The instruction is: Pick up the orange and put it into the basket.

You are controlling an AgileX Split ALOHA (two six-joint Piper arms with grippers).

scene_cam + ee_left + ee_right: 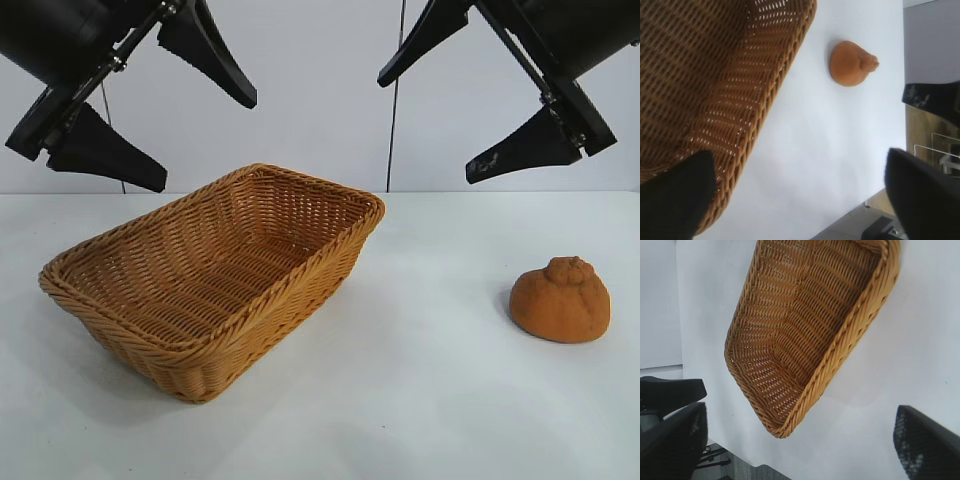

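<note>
Sitting below right tool, orange, apart

On the table, the basket lies left, the orange well apart at right, seemingly nearer the camera.

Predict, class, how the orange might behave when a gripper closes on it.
The orange looks matte and rough, so it probably won't slip much. Its rounded body may roll if nudged, though it seems settled on the table. The knobby top could make a grip uneven.
</note>
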